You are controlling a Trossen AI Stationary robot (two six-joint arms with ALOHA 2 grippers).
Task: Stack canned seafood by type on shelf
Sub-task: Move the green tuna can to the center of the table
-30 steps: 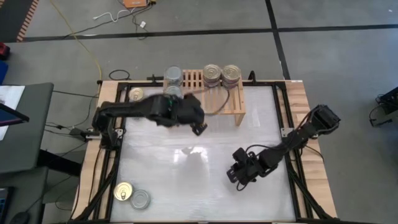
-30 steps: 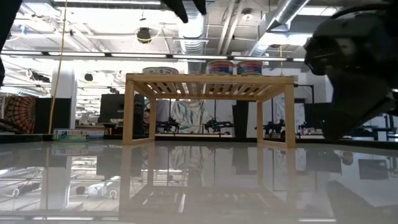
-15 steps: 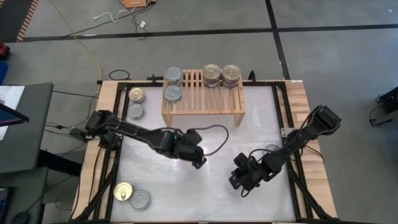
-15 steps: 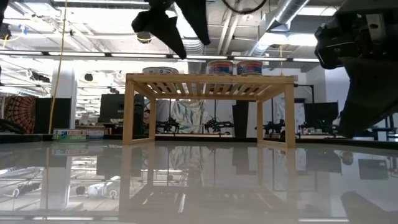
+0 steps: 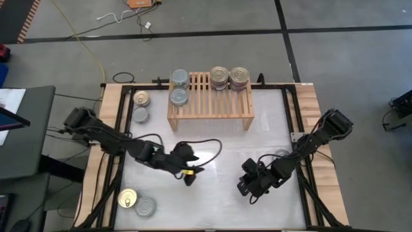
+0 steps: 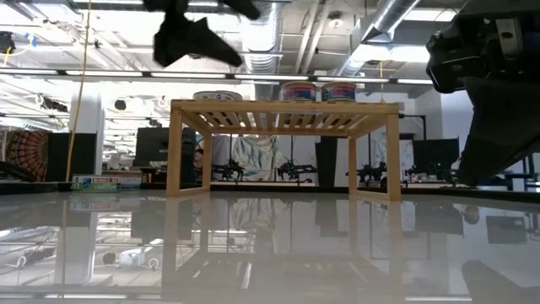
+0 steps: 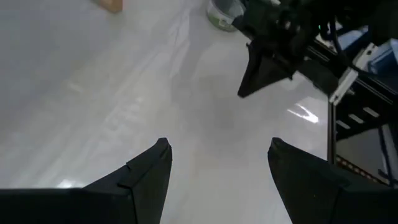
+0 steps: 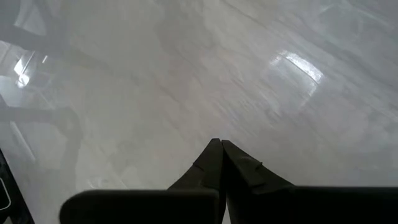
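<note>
Partway, by my read. Two loose tins [image 5: 140, 107] wait left of the shelf [image 5: 209, 103], two more [image 5: 136, 202] at the counter's near-left corner. Left claw [image 5: 188, 177] released, empty, mid-counter. Shelf carries four stacks [image 5: 208, 82]. Right claw [image 5: 245, 187] clenched, idle.

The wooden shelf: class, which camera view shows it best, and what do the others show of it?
The high view shows the shelf best: the whole slatted top, with cans standing on it. The low view shows its front edge and legs side-on. The left wrist view catches perhaps one corner; the right wrist view shows none of it.
</note>
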